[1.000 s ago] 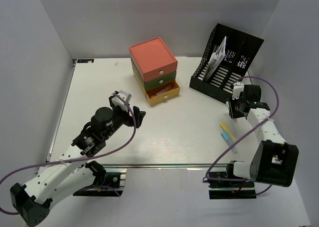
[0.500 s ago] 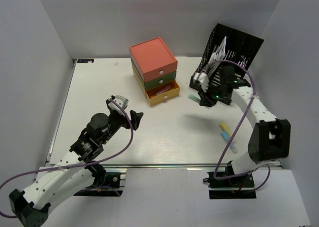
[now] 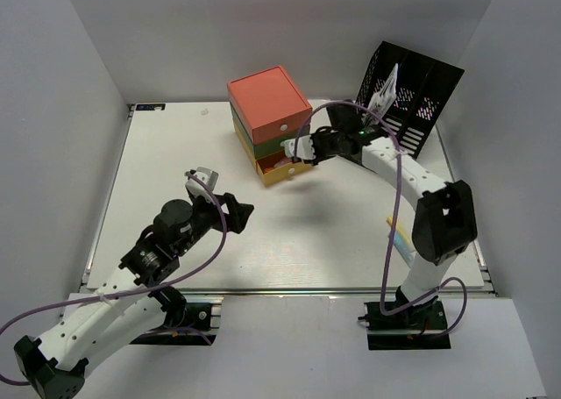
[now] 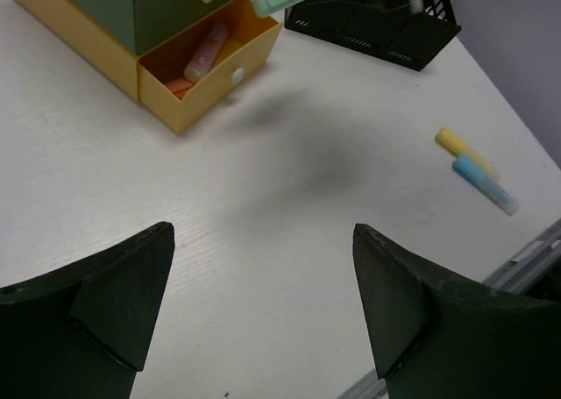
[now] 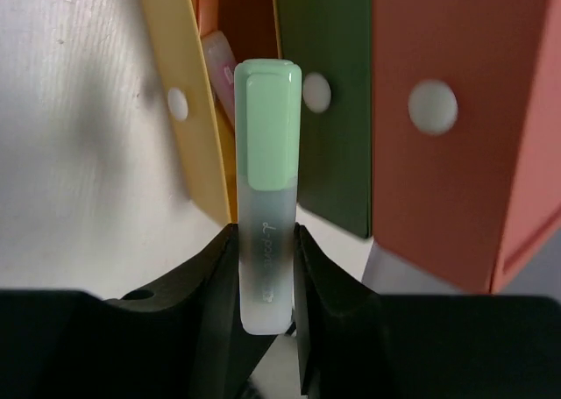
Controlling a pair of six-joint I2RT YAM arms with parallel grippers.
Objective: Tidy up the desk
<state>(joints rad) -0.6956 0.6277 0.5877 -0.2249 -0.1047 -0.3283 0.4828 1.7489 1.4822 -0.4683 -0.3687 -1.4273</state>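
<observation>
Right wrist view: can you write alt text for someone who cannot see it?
The right gripper holds a green-capped highlighter, cap toward a small drawer unit. Its yellow drawer is open with a pink marker inside.

White flat surface (image 3: 175, 180); small plastic drawer unit (image 3: 269, 110) banded red over green over yellow, white round knobs; black perforated-mesh file rack (image 3: 412, 83); frosted translucent highlighter (image 5: 266, 241) with mint-green cap; yellow plastic marker (image 4: 458, 142), light-blue marker (image 4: 486, 184); pink marker (image 4: 207, 53) in yellow drawer.

left gripper (image 4: 263, 232) raised, jaws spread wide; right arm (image 3: 399, 167) stretched way forward, right gripper (image 5: 264, 237) pinching a green highlighter (image 5: 266, 136)
</observation>
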